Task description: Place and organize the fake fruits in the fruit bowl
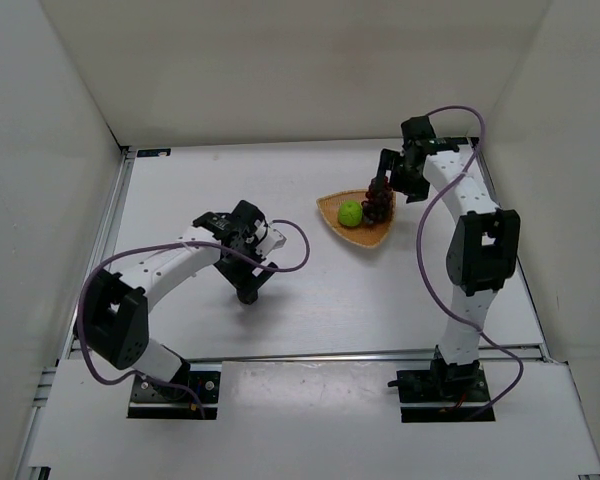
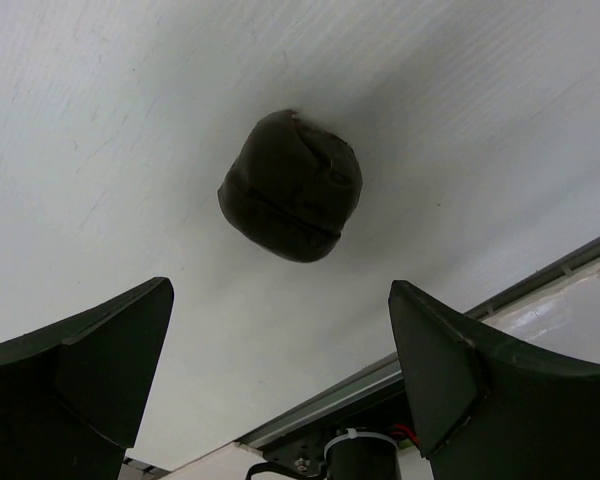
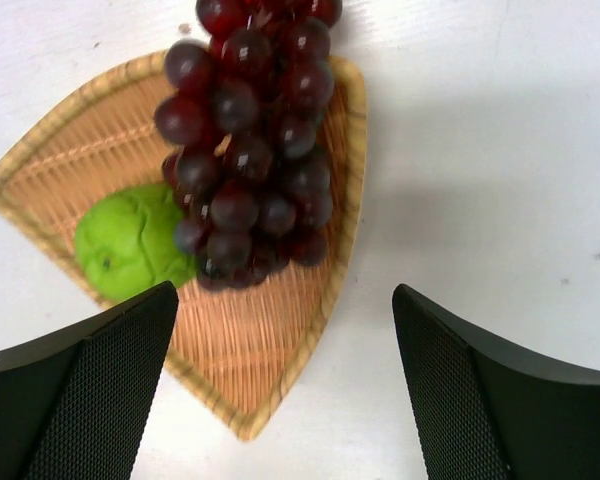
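Observation:
The wicker fruit bowl sits right of centre on the table. The green apple lies in it. The red-purple grape bunch lies in it beside the apple. In the right wrist view the grapes lie along the bowl's right side, their top end past the rim, touching the apple. My right gripper is open and empty just above the bowl. The small dark round fruit lies on the table. My left gripper is open and empty just short of it.
White walls enclose the table on the left, back and right. A metal rail runs along the table's near edge, close to the dark fruit. A purple cable loops beside the left wrist.

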{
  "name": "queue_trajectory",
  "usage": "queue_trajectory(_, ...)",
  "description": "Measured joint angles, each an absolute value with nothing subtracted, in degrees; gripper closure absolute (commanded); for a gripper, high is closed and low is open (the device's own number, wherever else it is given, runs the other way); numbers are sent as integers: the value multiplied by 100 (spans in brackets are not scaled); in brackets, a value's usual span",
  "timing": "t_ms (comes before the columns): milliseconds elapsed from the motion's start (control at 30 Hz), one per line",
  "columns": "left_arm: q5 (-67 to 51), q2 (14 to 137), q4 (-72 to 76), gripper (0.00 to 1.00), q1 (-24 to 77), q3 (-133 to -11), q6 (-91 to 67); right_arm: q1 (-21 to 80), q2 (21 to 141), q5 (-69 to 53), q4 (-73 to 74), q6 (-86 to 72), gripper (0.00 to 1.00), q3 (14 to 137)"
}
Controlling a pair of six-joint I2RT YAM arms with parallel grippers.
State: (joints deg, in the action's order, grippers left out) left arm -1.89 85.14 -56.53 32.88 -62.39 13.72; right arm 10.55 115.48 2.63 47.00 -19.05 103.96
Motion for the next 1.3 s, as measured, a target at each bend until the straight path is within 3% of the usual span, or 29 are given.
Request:
queue_trajectory(333, -196, 9397, -5196, 3, 3297, -6243, 1498, 1190, 9258, 443, 4499, -2043, 7, 9273)
queue_trajectory(400, -193, 9636, -5140, 15, 3297, -6270, 1531, 1225, 8962, 443, 4477, -2062, 7, 9124)
queue_trajectory(433, -196, 9727, -5113, 29, 3297, -6276, 1562, 1229, 8871, 440, 4471, -2078, 7, 9061)
queue_trajectory(533, -196, 9819, -5094, 44, 3297, -6305, 1649, 1229, 8678, 436, 4449, -2117, 7, 8884)
queue_trajectory(567, -193, 9813, -5100, 55, 3297, -6329, 1688, 1229, 8621, 434, 4451, -2132, 7, 8827)
queue_trajectory(667, -193, 9813, -5203, 72, 3297, -6488, 1839, 1229, 8423, 434, 4447, -2222, 7, 8687)
queue_trajectory(833, -187, 9880, -5542, 69, 3297, -7579, 2097, 1229, 7881, 414, 4392, -2368, 7, 8475)
queue_trajectory(933, -196, 10366, -5535, 69, 3299, -9008, 2126, 1229, 7520, 454, 4276, -2502, 7, 8243)
queue_trajectory(1167, -617, 12661, -4912, 66, 3330, -12689, 1671, 1118, 7019, 589, 4204, -2683, 7, 7544)
queue_trajectory(1300, -843, 13596, -4630, 66, 3400, -13303, 1470, 926, 6820, 690, 4233, -2674, 7, 7341)
